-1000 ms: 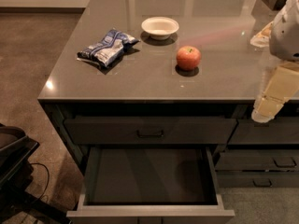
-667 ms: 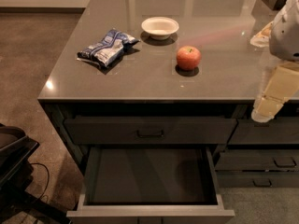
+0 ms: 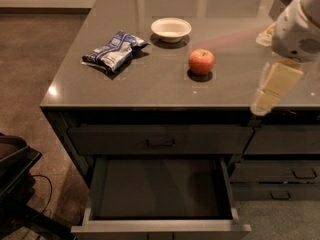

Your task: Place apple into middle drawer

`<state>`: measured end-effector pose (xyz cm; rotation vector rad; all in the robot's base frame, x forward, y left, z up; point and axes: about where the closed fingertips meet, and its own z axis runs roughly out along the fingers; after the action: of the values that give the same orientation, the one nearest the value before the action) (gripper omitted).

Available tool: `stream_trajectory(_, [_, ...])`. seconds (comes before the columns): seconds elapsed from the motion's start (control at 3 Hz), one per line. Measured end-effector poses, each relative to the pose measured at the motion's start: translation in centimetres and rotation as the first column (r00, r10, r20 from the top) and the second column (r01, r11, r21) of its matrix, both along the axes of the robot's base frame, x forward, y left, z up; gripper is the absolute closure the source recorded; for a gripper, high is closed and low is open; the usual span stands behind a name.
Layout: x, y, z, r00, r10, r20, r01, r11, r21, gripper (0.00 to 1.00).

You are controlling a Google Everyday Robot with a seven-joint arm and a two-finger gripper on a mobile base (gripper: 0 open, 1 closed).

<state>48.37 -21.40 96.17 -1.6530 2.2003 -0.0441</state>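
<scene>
The red-orange apple (image 3: pixel 201 61) sits on the grey countertop (image 3: pixel 165 86), right of centre. The middle drawer (image 3: pixel 160 189) is pulled open below the counter's front edge, and its flat dark bottom is bare. My gripper (image 3: pixel 272 91) hangs at the right edge of the view, over the counter's front right part, to the right of the apple and apart from it. It holds nothing that I can see.
A white bowl (image 3: pixel 171 28) stands behind the apple. A blue and white snack bag (image 3: pixel 114 51) lies to the left. The closed top drawer (image 3: pixel 160 140) has a black bar handle. Narrower drawers (image 3: pixel 280 174) are on the right. A dark object (image 3: pixel 15 169) stands on the floor at left.
</scene>
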Motion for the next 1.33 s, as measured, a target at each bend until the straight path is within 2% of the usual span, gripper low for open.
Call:
stream_trajectory(0.33, [4.4,0.4,-1.9,0.9990,-0.025,0.038,0.021,0.995,0.095,0.00])
stream_trajectory(0.67, [8.6,0.5,-3.3,0.9963,-0.060,0.061,0.051,0.988,0.148,0.00])
stream_trajectory(1.0, [8.9,0.5,-3.6,0.9963,-0.061,0.060,0.052,0.987,0.151,0.00])
stream_trajectory(1.33, [9.5,-0.2,-4.0,0.9904,-0.105,0.090,0.083,0.972,0.220,0.00])
